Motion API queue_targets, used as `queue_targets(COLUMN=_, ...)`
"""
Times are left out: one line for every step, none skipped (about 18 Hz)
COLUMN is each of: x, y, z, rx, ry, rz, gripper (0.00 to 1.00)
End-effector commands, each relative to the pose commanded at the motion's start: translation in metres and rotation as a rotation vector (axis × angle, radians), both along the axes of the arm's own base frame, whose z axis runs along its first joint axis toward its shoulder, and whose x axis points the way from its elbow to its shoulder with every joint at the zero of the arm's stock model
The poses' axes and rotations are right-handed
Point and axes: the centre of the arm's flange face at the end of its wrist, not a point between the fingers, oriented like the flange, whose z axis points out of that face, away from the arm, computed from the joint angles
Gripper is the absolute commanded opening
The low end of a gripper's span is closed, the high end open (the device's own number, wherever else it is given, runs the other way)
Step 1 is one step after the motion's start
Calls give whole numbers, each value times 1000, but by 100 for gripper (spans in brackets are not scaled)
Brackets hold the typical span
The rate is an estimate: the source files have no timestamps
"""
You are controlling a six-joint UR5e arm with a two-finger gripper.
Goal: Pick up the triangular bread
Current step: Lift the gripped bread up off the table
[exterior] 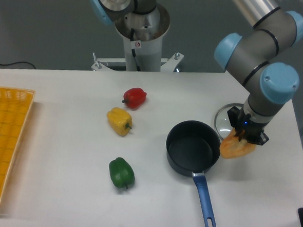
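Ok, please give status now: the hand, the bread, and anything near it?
Hand shut on the triangular bread. Bread off the table, hanging by the pot rim. Glass lid just behind; nothing blocking.
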Motion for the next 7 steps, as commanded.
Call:
queue_targets(x=0, y=-1, z=2, rx=0, ry=0, rz=-2, gripper=18)
queue_targets(x=0, y=-3, z=4, rx=1, ry=3, rz=-3, gripper=18)
queue_targets(x=0, y=-3, z=5, rx=2, ry=4, rz=-6, gripper=18)
queue_targets(x=-1, y=-4, z=5, rx=2, ry=4, rz=-5, gripper=18)
queue_targets(x=-1, y=-4, z=5, rx=2, ry=4, rz=-5, gripper=18)
queue_targets(x=-1, y=-4, z=5, rx=2, ry=4, rz=-5, gripper=18)
queue_targets(x=-1, y=-4, z=5, rx=2, ry=4, rz=-5, gripper=18)
